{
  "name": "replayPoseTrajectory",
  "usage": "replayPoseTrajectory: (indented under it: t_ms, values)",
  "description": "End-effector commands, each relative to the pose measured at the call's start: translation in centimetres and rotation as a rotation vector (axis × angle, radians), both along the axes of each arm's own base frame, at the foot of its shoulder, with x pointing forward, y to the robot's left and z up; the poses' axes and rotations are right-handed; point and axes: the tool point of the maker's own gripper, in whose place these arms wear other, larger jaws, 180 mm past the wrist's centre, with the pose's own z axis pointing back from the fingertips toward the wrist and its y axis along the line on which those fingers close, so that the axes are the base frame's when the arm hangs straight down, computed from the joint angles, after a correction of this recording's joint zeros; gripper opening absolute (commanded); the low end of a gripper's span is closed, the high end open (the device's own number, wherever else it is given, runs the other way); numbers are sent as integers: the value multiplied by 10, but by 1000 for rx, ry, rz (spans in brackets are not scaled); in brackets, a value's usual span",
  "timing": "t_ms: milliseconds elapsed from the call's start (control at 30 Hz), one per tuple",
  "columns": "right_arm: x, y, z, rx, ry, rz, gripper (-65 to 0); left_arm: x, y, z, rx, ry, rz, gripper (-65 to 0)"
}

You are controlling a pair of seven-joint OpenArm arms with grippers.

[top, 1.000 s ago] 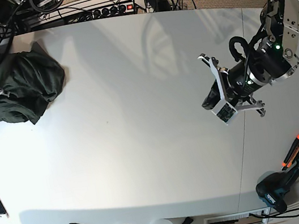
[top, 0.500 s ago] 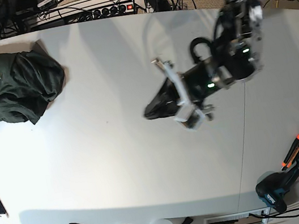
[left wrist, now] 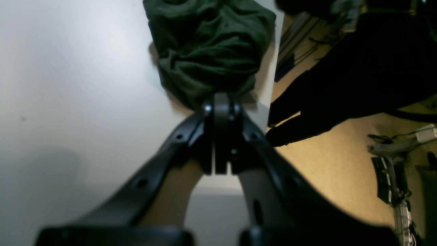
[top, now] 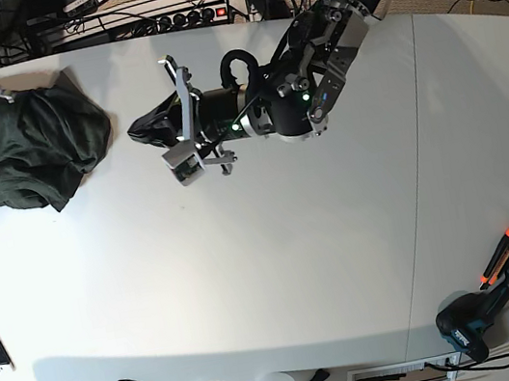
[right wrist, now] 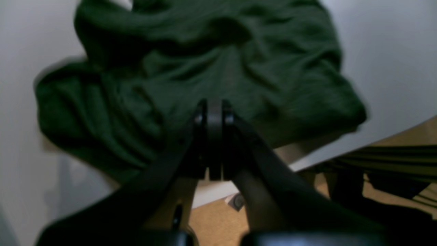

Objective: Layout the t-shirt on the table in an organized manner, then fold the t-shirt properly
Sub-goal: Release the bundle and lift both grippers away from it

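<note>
Left gripper poised beside the crumpled t-shirt, with both sets of jaws closed on nothing.

Both wrist views show the jaws pressed together with no cloth between them; the left gripper is seen just short of the heap's near edge, while the right gripper is seen over the heap, contact not being discernible. The t-shirt is bunched at a far corner of the table, close to the rim, with floor visible just beyond it in both wrist views. Three risks are judged. If the jaws are not opened before the approach, the fabric may be pushed rather than pinched. A push toward the rim could slide the garment off the table. With several layers wadded together, a blind pinch may gather more than one, so that the shirt would lift as a lump instead of spreading flat.
</note>
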Motion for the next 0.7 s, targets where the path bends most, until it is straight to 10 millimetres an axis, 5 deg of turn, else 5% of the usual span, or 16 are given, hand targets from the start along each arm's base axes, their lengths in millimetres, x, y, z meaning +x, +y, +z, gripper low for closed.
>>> replayPoseTrajectory:
  t_ms: [0,200,367,533,667]
  values:
    - [8,1,9,-31,-28,25,-650,5,-2,15,-38,-31,-2,-650]
    - [19,27,-26,25,75,92,-650,4,-1,11,-20,-33,-4,-650]
    - [-6,61,-66,110,291,188,-650,6,0,9,-4,-46,1,-650]
    - [-34,61,-75,119,364,182,-650,7,1,9,1,-52,3,-650]
    - [-35,63,-63,164,302,179,-650,7,1,9,0,-53,2,-650]
